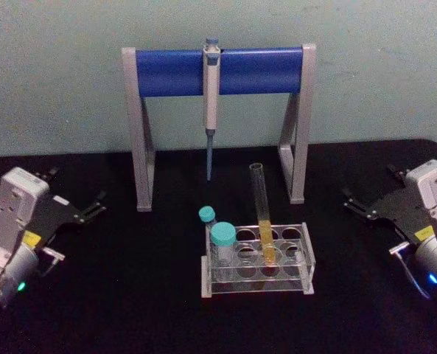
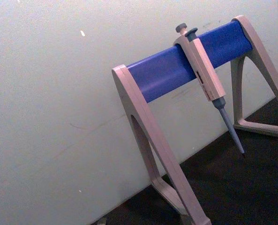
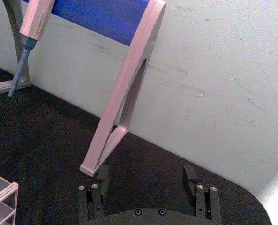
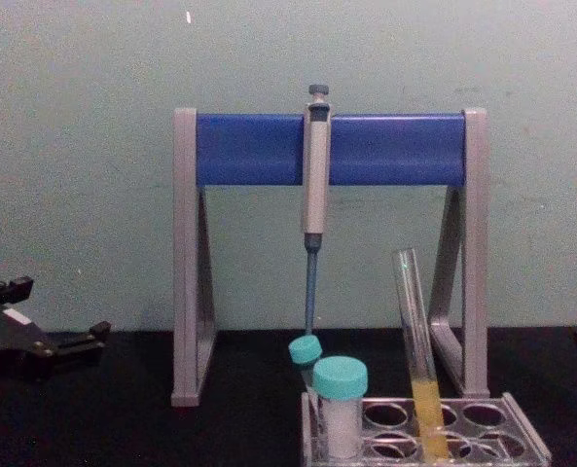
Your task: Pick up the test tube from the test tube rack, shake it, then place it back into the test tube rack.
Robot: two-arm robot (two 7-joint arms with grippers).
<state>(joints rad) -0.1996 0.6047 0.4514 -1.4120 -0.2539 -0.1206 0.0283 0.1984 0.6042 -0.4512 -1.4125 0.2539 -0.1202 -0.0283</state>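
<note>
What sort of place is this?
Probably a lab bench setup: a pipette hanging on a grey-and-blue stand, and a clear test tube rack holding a test tube of yellow liquid and teal-capped tubes.

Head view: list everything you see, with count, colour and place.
test tube: one, clear with yellow liquid, tilted in a hole of the rack
test tube rack: one, clear, table centre
capped tubes: two, teal caps, rack's left end
pipette: one, grey, hanging mid-bar on the stand
pipette stand: one, grey legs and blue bar, behind the rack
table: one, black
left gripper: one, grey and black, table's left, jaws open
right gripper: one, grey and black, table's right, jaws open
</note>
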